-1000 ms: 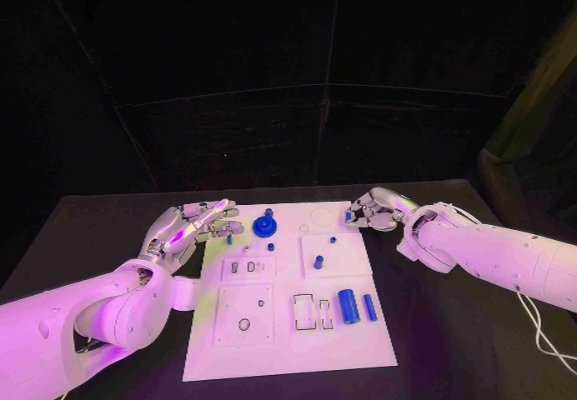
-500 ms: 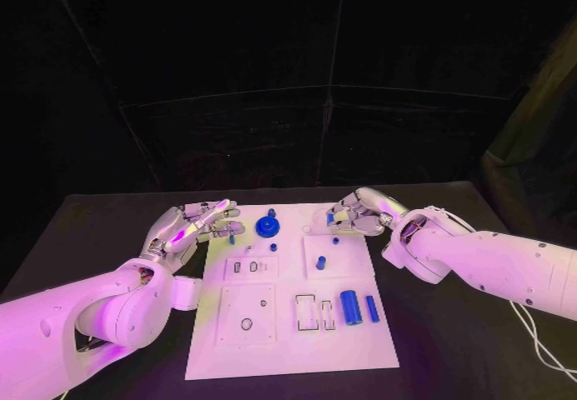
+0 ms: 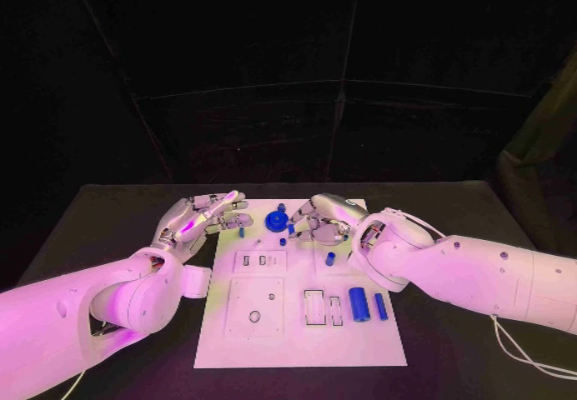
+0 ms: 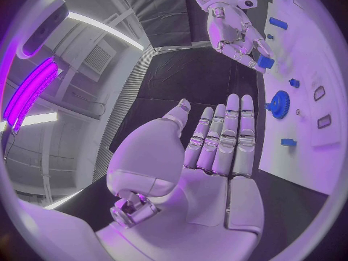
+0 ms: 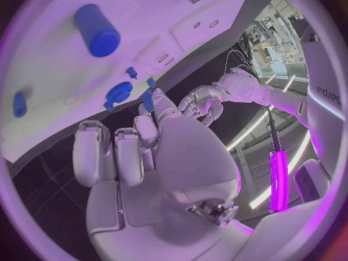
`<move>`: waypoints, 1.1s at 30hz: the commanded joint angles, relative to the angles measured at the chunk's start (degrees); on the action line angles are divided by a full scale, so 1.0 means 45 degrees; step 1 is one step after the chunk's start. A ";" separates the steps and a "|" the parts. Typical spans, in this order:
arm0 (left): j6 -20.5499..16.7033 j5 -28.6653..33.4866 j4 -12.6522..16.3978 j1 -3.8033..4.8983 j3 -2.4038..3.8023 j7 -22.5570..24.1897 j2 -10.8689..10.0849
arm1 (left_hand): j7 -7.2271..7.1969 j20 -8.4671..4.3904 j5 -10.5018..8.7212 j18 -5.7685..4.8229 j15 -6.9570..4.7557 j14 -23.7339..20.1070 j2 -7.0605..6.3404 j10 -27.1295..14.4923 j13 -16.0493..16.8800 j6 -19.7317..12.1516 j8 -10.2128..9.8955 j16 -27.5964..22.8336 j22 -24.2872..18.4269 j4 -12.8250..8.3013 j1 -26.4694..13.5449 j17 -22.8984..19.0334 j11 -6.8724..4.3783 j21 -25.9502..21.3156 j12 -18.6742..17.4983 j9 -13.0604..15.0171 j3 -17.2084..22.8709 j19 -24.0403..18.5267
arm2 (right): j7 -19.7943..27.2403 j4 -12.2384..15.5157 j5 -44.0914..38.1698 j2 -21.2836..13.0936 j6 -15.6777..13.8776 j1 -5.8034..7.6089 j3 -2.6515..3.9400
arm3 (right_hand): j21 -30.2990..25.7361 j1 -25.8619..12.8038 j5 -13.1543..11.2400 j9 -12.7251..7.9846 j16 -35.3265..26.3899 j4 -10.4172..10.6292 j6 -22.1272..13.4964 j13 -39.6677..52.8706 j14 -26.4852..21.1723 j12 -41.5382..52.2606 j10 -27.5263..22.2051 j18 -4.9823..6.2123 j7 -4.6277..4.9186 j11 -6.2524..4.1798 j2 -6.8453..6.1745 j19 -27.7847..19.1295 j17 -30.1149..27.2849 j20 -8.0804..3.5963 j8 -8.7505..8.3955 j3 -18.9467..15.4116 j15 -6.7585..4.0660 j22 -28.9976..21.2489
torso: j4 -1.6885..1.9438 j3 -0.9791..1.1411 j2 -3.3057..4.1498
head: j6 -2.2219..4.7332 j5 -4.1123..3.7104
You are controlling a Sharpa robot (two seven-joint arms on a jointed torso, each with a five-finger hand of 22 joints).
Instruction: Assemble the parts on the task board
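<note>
The white task board (image 3: 301, 342) lies in the middle of the black table. A blue gear (image 3: 278, 221) (image 4: 279, 104) (image 5: 118, 91) stands near the board's far edge. My right hand (image 3: 320, 218) (image 4: 234, 29) hovers just right of the gear and pinches a small blue part (image 4: 264, 61) (image 5: 147, 100) at its fingertips. My left hand (image 3: 202, 217) (image 4: 217, 145) hangs by the board's far left corner, fingers stretched out, holding nothing. A small blue peg (image 3: 241, 233) (image 4: 289, 142) sits just in front of it.
A thick blue cylinder (image 3: 358, 304) (image 5: 96, 29) and a thin blue rod (image 3: 380, 306) lie on the board's right side. A short blue peg (image 3: 331, 258) (image 5: 20, 104) sits mid-board. Rectangular slots (image 3: 315, 307) and an inset plate (image 3: 255, 307) mark the board's near half.
My right hand has moved left along the board's far edge, from beyond its right corner to beside the gear, with the small blue part. The left hand has stayed put.
</note>
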 commanded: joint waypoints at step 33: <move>0.0243 0.0332 -0.0031 0.0069 0.0013 -0.0007 0.0048 | 0.0043 -0.0032 0.0055 0.0172 -0.0008 0.0055 0.0073 0.0097 -0.0006 0.0097 -0.0055 -0.0076 -0.0018 -0.0076 0.0066 0.0025 0.0024 -0.0079 -0.0037 -0.0005 0.0000 0.0106 | -0.1978 -0.0676 -0.3106 0.2050 0.1644 -0.0341 -0.0413 | 0.0017 -0.0484 -0.0115 -0.0010 -0.0007 0.0053 0.0294 -0.0242 0.0874 -0.0350 0.0118 -0.0016 -0.0150 -0.0158 -0.0343 -0.0035 0.1221 0.0006 -0.0053 0.0387 -0.0051 0.0438 | -0.0026 0.0029 0.0004 | -0.0273 0.0266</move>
